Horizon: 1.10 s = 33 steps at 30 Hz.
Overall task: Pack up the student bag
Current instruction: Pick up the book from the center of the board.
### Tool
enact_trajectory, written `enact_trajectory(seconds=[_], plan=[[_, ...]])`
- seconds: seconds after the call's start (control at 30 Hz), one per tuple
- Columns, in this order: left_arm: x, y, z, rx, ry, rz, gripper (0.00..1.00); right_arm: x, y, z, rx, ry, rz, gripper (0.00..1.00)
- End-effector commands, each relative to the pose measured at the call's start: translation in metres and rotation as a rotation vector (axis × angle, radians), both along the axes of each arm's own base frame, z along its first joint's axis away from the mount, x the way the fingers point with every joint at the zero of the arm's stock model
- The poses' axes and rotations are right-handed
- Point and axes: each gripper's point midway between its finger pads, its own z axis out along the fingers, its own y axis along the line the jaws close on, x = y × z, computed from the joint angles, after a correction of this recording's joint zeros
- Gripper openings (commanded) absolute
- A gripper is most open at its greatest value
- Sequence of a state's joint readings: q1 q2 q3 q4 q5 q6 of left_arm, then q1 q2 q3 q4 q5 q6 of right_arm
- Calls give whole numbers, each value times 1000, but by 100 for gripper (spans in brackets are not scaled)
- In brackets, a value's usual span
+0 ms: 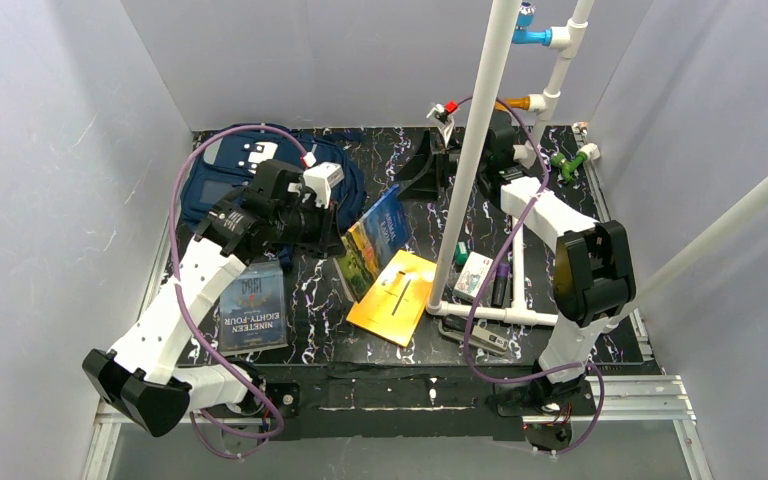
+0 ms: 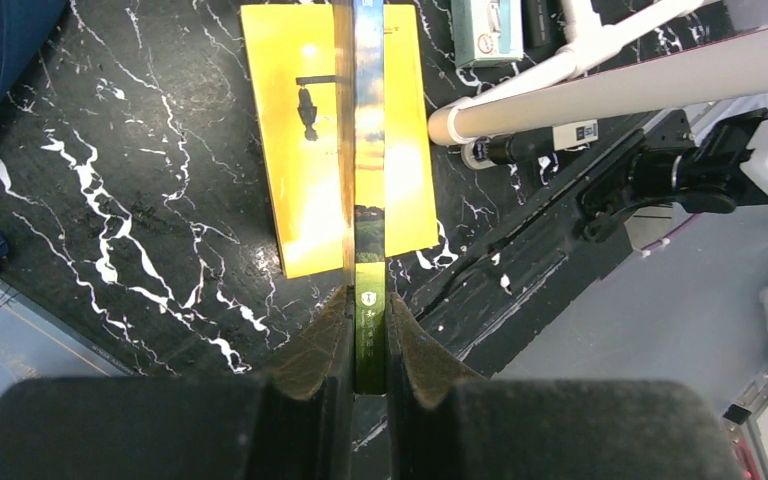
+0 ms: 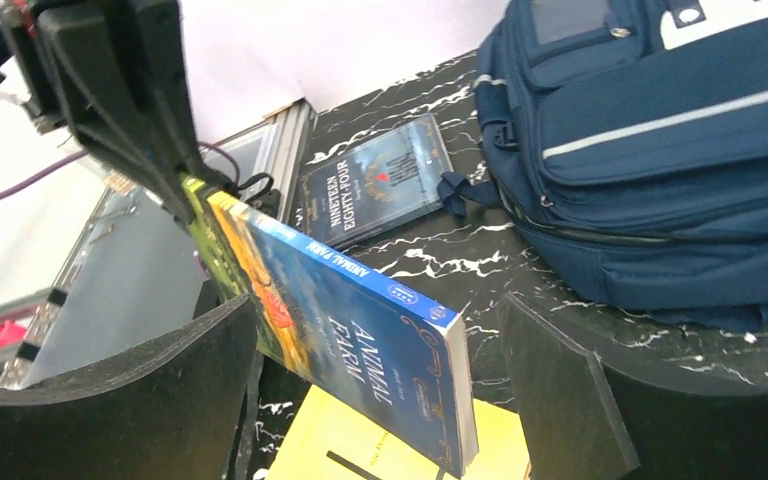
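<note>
While the right gripper (image 3: 380, 305) stood open, the left gripper (image 2: 368, 312) pinched the book (image 3: 360, 330) by one edge, so it could slip before reaching the bag (image 1: 212, 188) in the far left corner.

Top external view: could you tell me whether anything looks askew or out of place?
Only the Animal Farm book: the left gripper pinches its edge, holding it tilted over the yellow book, whereas Nineteen Eighty-Four lies flat.
</note>
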<state>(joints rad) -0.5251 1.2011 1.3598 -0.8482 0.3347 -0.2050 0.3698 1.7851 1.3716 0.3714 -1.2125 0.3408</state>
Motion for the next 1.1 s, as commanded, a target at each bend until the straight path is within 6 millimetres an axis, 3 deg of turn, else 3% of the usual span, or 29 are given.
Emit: enact_trajectory(seconds=[0.0,0.1,0.3,0.5,0.63,0.77,0.9,1.07], plan=[[1,-10,48,-134,-116,-65,0,-26,2,7,46,-87,149,96],[3,-10,53,-155,-122,-73,0,-37,1,2,45,-83,175,95],[-2,-14,68,-217,-140,-115,0,-39,2,-7,38,-53,210,94],[10,-9,76,-223,-171,-86,0,-47,8,-10,35,-45,218,87],[24,-5,74,-204,-183,-66,0,-49,8,-9,33,-32,207,59],[39,2,65,-157,-181,-46,0,-53,9,-1,35,-29,201,41],[61,18,49,-95,-173,28,0,-52,9,10,35,1,178,3],[86,36,33,7,-143,133,0,-43,13,25,63,54,83,1]])
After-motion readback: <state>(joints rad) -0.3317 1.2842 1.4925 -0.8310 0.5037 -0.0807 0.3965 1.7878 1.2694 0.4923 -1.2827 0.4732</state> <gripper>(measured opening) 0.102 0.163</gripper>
